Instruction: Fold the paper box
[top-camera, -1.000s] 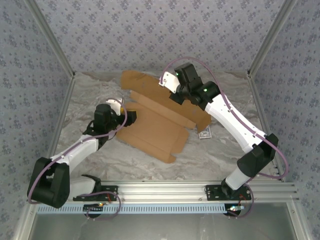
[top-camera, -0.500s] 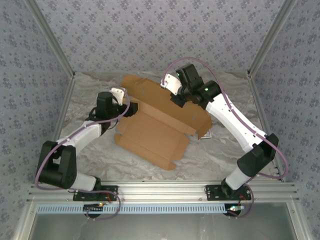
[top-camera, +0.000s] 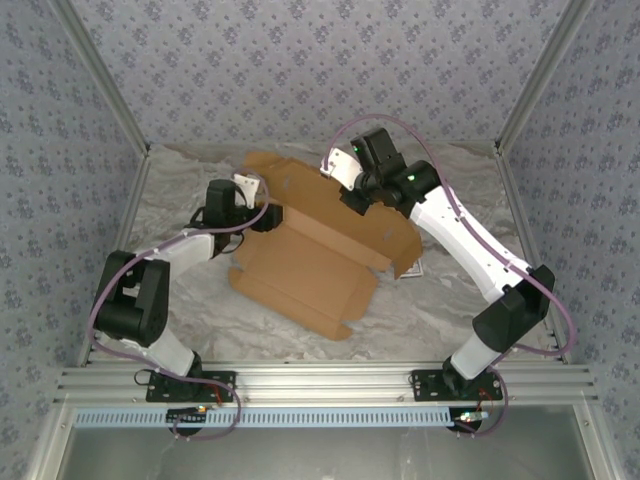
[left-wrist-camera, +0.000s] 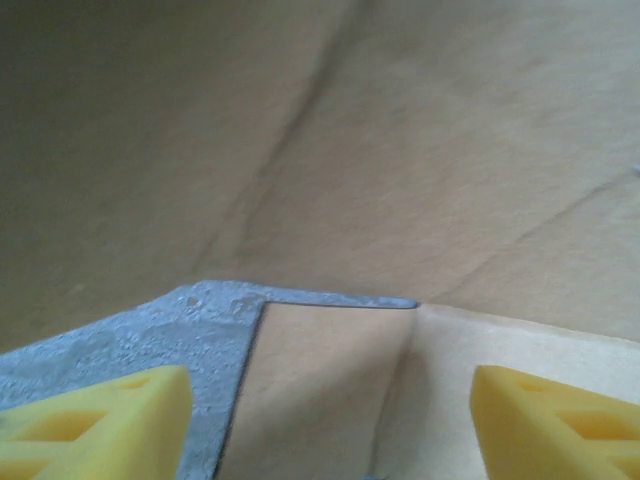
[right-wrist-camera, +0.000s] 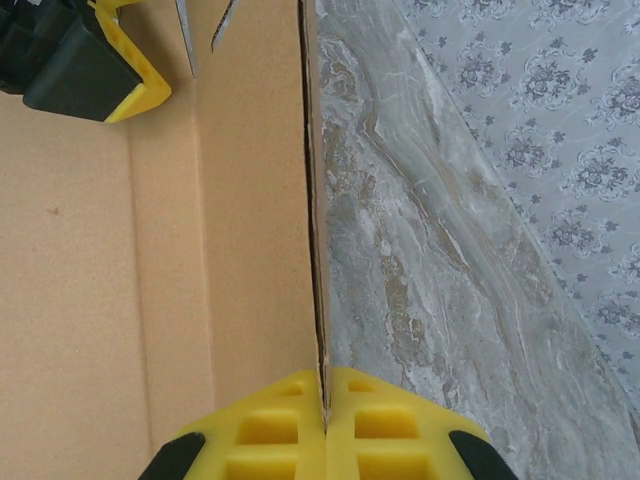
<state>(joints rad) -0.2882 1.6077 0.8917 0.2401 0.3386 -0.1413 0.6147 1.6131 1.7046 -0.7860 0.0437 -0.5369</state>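
Observation:
The paper box (top-camera: 310, 265) is a brown cardboard sheet lying mid-table, its far panel lifted up. My right gripper (top-camera: 352, 195) is shut on the top edge of that raised panel; in the right wrist view the yellow fingers (right-wrist-camera: 325, 400) pinch the thin cardboard edge (right-wrist-camera: 312, 200). My left gripper (top-camera: 268, 215) stands open at the box's far-left corner. In the left wrist view its fingertips (left-wrist-camera: 330, 420) are wide apart over a flat flap, and a cardboard wall (left-wrist-camera: 400, 150) rises close in front. One left finger (right-wrist-camera: 110, 70) shows in the right wrist view.
A small dark white-bordered card (top-camera: 412, 268) peeks out from under the box's right flap. Marbled grey tabletop (top-camera: 420, 310) surrounds the box. Patterned walls and metal posts (top-camera: 520, 100) close in the back and sides.
My left arm has swung farther back and to the right, up to the box's far-left corner. The far panel was already lifted and the box has shifted a little. The right gripper has held still.

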